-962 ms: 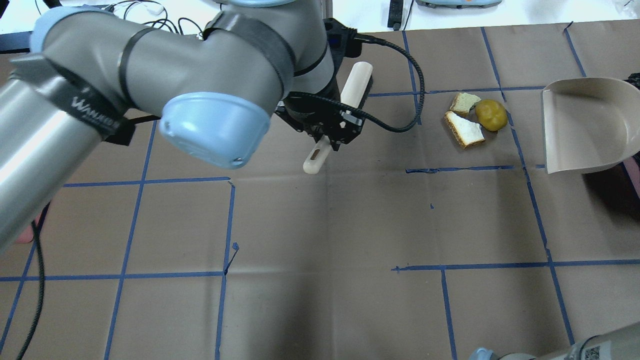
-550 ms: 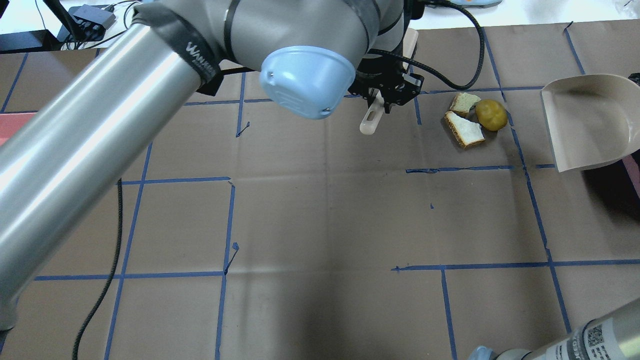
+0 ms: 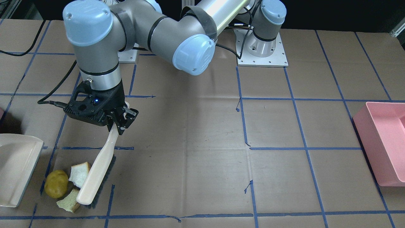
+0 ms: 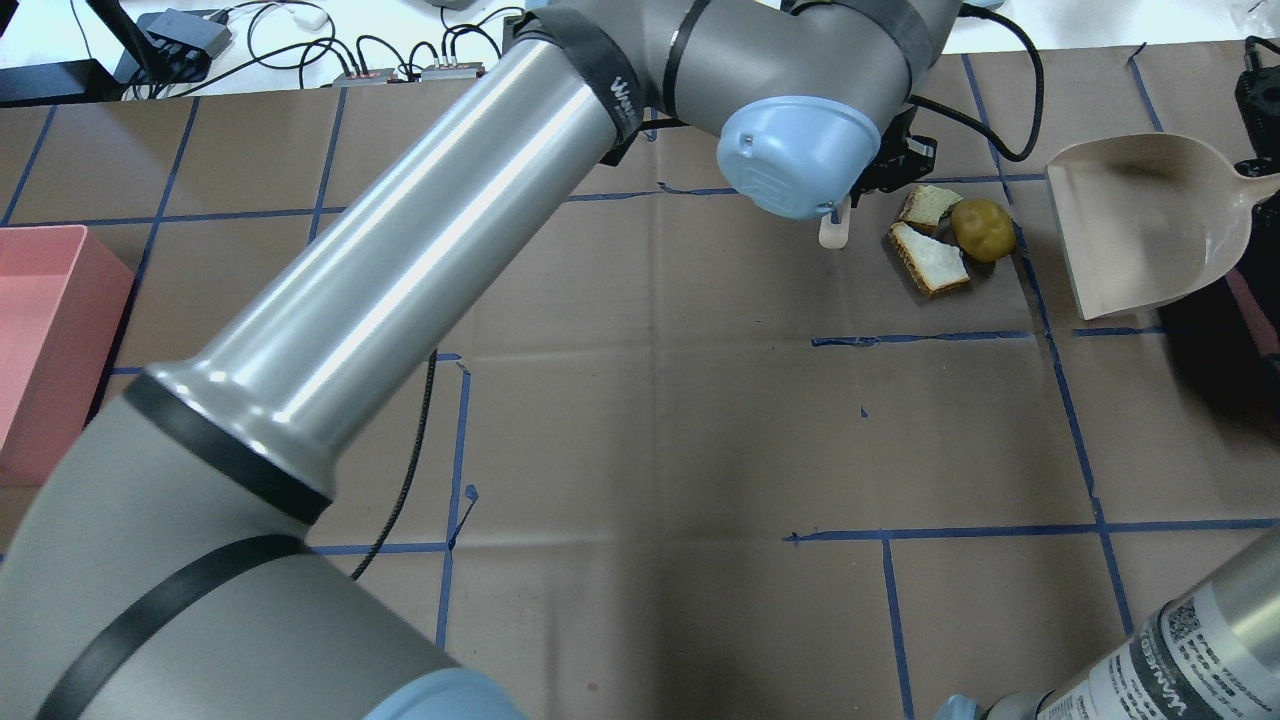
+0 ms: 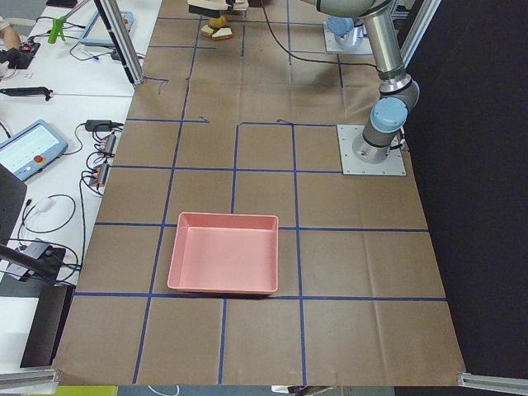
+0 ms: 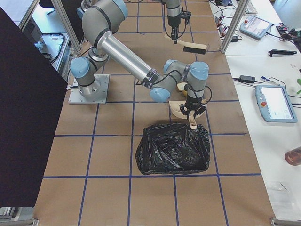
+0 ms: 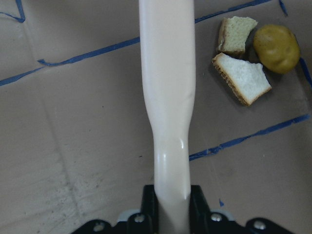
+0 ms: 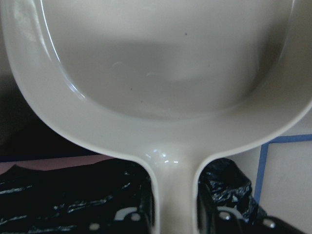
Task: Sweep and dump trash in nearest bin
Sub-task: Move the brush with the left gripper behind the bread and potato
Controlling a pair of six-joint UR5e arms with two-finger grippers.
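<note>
Trash (image 4: 945, 238) unmoved; left gripper (image 3: 117, 126), clamping brush (image 3: 95, 174), shifted beside it; right gripper (image 8: 175, 214) clamps dustpan (image 4: 1140, 225).

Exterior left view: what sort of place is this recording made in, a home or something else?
Most likely a robotics lab, not a home. The table is covered in brown paper gridded with blue tape, an arm base is bolted to a metal plate on it, and a teach pendant with cables lies on the white bench beside it.

Brush (image 3: 95, 172) beside bread pieces (image 3: 78, 174); potato (image 3: 56, 184) between bread, dustpan (image 3: 15, 167).
</note>
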